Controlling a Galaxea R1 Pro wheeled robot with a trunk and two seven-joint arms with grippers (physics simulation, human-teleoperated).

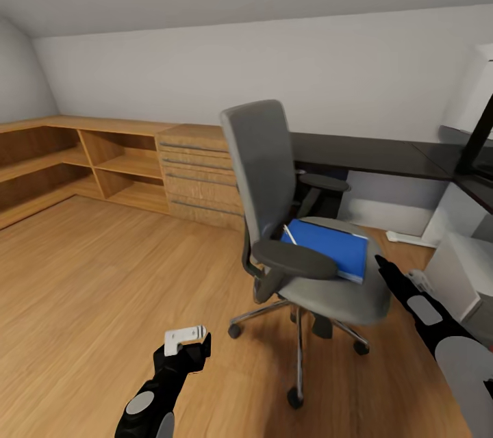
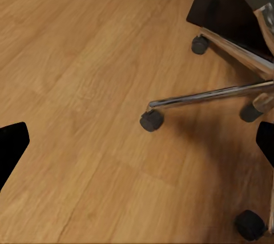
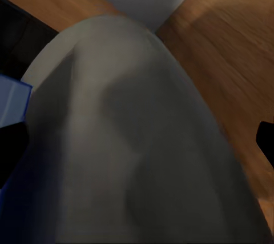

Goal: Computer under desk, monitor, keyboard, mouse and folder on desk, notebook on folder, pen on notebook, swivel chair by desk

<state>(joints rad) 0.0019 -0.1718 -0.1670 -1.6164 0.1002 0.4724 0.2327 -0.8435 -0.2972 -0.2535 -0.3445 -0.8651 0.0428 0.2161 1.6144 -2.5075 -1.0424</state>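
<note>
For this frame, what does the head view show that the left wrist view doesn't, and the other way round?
Head view alone: the swivel chair's grey seat and backrest, the blue folder lying on the seat, the dark desk along the wall, the wooden shelving, and both arms, the right tool reaching toward the folder's edge.

Left wrist view alone: a close look at one chrome leg ending in a black caster, with a dark patch under the chair.

Shared: the chair's wheeled base and the wooden floor.
</note>
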